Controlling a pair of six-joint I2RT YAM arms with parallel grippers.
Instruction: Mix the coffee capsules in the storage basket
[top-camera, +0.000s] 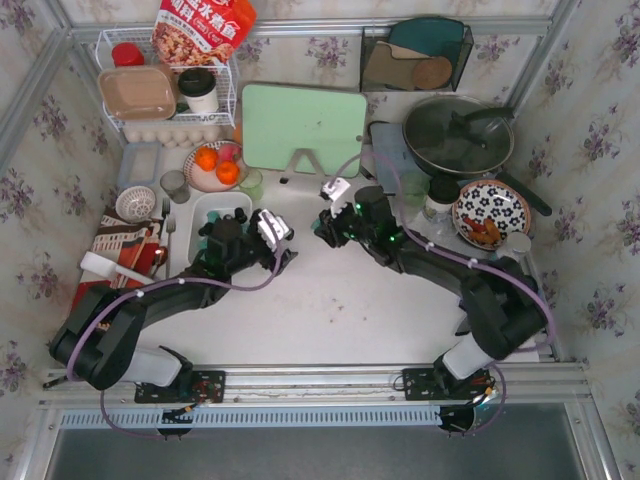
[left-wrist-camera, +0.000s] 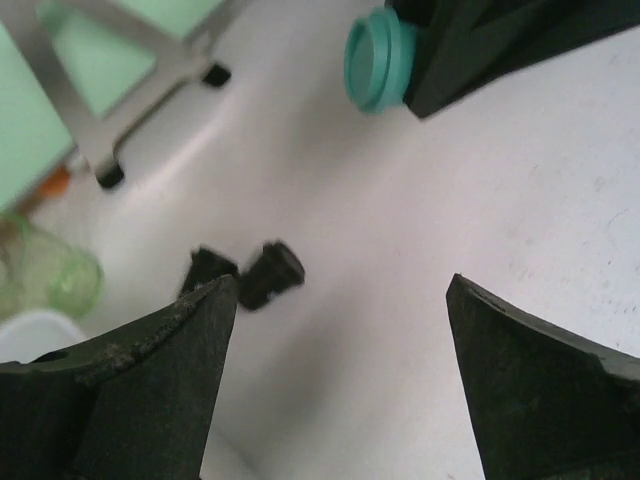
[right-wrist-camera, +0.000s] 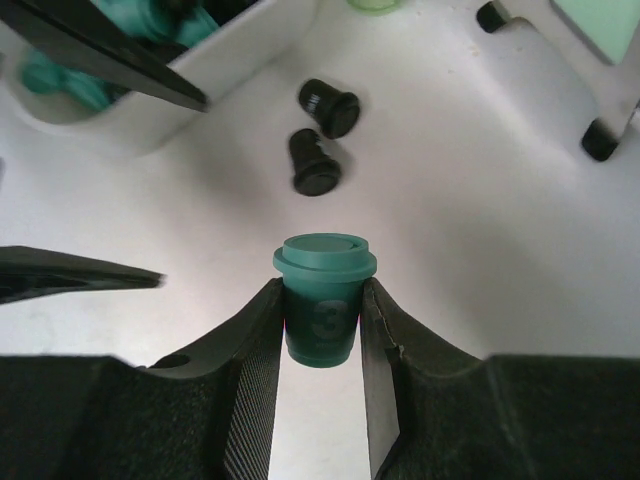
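Right wrist: teal capsule (right-wrist-camera: 322, 262) clamped inside the right tool (right-wrist-camera: 321, 305).

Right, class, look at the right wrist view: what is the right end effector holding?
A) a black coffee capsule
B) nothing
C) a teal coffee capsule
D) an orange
C: the teal capsule sits upright, pinched between the two fingers of the right end effector, while two black capsules lie loose on the table beyond it.
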